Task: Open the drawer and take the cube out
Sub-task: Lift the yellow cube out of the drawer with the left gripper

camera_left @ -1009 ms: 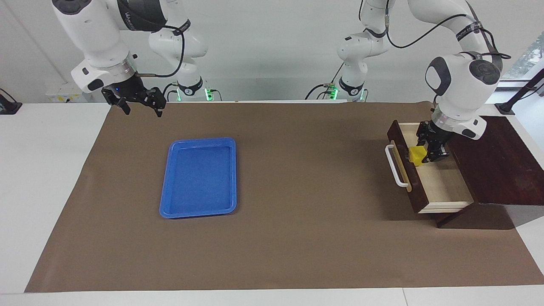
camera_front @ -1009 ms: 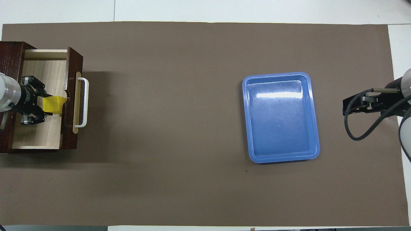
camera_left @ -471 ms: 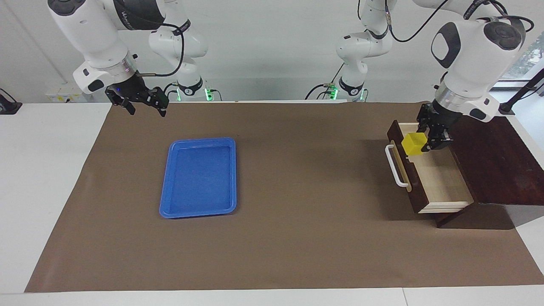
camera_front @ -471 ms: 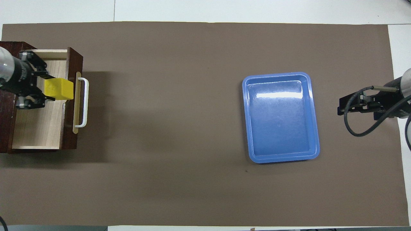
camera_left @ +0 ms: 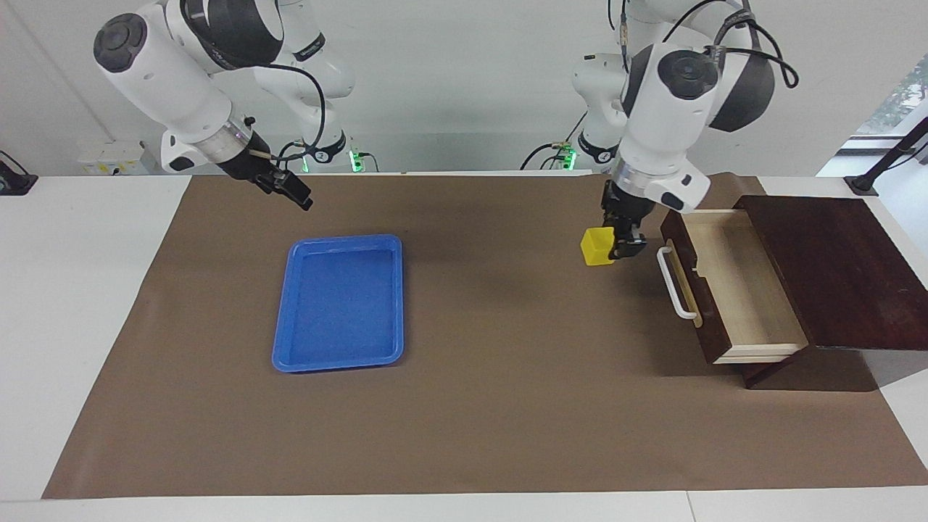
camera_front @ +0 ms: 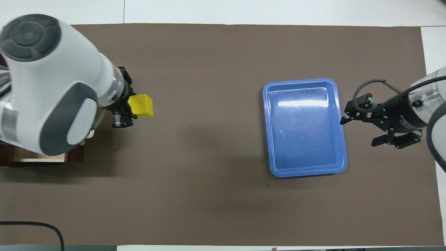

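At centre right of the facing view, the left gripper [camera_left: 615, 243] is clenching the cube [camera_left: 597, 246], a small bright yellow block with flat faces, in the air over the brown mat [camera_left: 507, 377], clear of the drawer [camera_left: 732, 290], which is standing pulled open with its pale wood interior bare. At upper left, the right gripper [camera_left: 288, 191] is waiting near the glossy blue tray [camera_left: 339, 301]; its claw is wide open.

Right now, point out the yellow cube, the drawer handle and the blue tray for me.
cube [camera_left: 597, 246], facing view, on its front face, held by the left gripper [camera_left: 616, 249].
drawer handle [camera_left: 672, 284], facing view, middle of the white bar.
blue tray [camera_front: 304, 81], overhead view, on the rim farthest from the robots.
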`<state>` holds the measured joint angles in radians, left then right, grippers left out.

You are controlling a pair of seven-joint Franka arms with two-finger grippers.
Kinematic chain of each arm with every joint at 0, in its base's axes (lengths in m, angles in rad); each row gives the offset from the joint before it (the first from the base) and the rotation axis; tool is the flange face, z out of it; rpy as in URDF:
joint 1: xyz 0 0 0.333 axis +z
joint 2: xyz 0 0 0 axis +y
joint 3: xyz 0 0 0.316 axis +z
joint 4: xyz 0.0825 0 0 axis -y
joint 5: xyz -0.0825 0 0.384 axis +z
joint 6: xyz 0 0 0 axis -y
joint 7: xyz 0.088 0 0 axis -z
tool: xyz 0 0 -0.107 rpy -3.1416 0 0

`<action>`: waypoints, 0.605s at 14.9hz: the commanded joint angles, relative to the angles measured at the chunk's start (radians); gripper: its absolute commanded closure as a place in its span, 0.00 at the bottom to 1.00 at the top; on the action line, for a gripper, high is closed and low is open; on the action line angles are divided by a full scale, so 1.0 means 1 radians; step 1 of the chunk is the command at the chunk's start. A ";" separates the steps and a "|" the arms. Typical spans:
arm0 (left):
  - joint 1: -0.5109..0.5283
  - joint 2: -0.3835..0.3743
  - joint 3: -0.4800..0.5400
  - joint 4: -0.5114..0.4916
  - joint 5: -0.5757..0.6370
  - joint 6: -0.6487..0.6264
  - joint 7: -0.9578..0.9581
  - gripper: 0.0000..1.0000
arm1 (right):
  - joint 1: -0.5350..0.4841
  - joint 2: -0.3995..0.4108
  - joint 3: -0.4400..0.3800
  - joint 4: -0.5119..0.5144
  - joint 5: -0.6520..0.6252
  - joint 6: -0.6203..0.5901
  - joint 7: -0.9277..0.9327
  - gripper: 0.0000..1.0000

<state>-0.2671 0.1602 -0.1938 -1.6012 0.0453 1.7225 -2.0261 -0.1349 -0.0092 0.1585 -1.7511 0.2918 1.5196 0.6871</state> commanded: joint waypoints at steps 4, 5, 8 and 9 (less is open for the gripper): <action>-0.129 0.064 0.017 0.003 -0.001 0.080 -0.121 1.00 | 0.079 0.100 0.006 -0.079 0.205 0.187 0.376 0.00; -0.135 0.065 0.017 -0.006 -0.001 0.095 -0.134 1.00 | 0.105 0.116 0.006 -0.094 0.243 0.230 0.426 0.00; -0.149 0.062 0.019 -0.045 0.001 0.118 -0.138 1.00 | 0.182 0.124 0.006 -0.189 0.372 0.402 0.520 0.00; -0.149 0.062 0.019 -0.043 0.001 0.118 -0.138 1.00 | 0.204 0.135 0.006 -0.206 0.427 0.448 0.551 0.00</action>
<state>-0.3997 0.2363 -0.1910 -1.6200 0.0455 1.8166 -2.1477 0.0429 0.1383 0.1632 -1.8913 0.6313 1.8832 1.1825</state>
